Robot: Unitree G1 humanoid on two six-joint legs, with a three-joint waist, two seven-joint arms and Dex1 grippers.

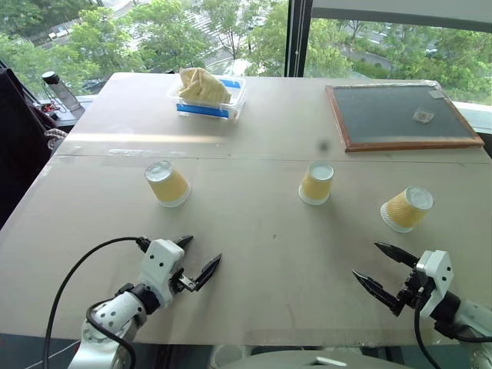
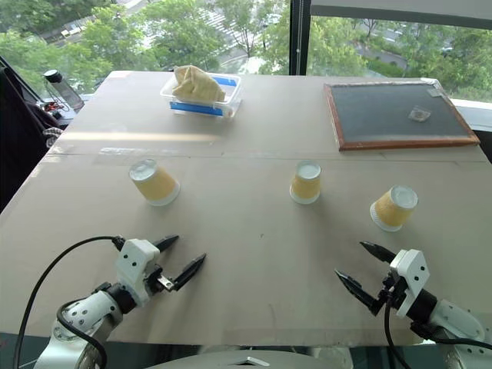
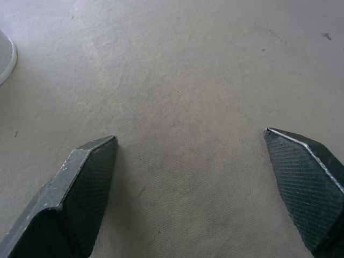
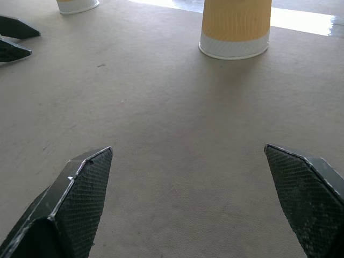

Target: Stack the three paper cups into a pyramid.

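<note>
Three paper cups stand apart, upside down on their white rims, in a row across the middle of the table: the left cup [image 1: 167,184], the middle cup [image 1: 316,183] and the right cup [image 1: 406,208]. No cup rests on another, so there is no pyramid. My left gripper [image 1: 201,252] hovers open near the front edge, short of the left cup and empty. My right gripper [image 1: 367,260] is open and empty too, just in front of the right cup. The right wrist view looks along the open fingers [image 4: 80,188] at the middle cup [image 4: 235,27].
A clear plastic box [image 1: 231,104] holding a crumpled tan cloth sits at the back centre. A wood-framed blackboard [image 1: 400,115] lies at the back right. A bottle [image 1: 61,92] stands off the table's far left corner. The table [image 1: 261,254] is bare between the grippers.
</note>
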